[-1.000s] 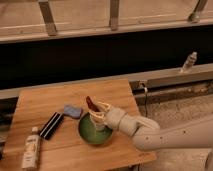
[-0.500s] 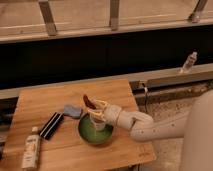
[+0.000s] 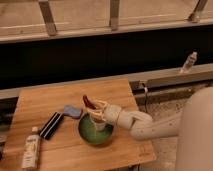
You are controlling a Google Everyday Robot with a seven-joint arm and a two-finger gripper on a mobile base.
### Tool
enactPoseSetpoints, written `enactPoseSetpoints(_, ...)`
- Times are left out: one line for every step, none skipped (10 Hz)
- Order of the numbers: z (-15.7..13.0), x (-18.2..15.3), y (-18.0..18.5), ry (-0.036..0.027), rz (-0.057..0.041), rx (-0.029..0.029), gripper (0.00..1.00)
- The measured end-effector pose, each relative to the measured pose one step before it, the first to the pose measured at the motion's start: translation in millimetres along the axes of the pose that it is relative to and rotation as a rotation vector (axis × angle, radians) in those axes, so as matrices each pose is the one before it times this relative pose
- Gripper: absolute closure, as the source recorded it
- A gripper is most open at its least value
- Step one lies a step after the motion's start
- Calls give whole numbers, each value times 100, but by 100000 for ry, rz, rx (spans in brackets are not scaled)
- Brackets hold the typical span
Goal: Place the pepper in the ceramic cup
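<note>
Wood surface (image 3: 40,107) by a dark wall | my hand (image 3: 96,111) opens to let go of the pepper (image 3: 89,102) up high, so it can drop into the ceramic cup (image 3: 99,125) on the green plate (image 3: 86,134).

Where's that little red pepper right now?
The pepper is between the gripper's opening fingers, raised above the green plate near the table's middle, just right of the blue thing.

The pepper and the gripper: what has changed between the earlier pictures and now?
The gripper has begun to open. The gripper still has the pepper between its opening fingers above the green plate; its forearm lies a little lower and flatter than before. The pepper is being released. The ceramic cup, black ribbed bar, bottle and blue object stayed in place.
</note>
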Motion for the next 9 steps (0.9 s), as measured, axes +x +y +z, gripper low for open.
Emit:
enactPoseSetpoints(-336, -153, -208, 347, -1054, 2175, 45)
enactPoseSetpoints(-753, -162, -376, 497, -986, 2848, 36)
enactPoseSetpoints(-667, -52, -263, 299, -454, 1964, 28)
enactPoseSetpoints(-429, -51, -125, 246, -408, 1863, 21)
enactPoseSetpoints(-211, 17, -95, -1, 326, 1560, 20)
enactPoseSetpoints(-262, 136, 26, 7, 151, 728, 20)
enactPoseSetpoints(-236, 247, -108, -214, 799, 1275, 20)
enactPoseSetpoints(135, 542, 193, -716, 1467, 237, 20)
enactPoseSetpoints(212, 432, 243, -293, 973, -299, 20)
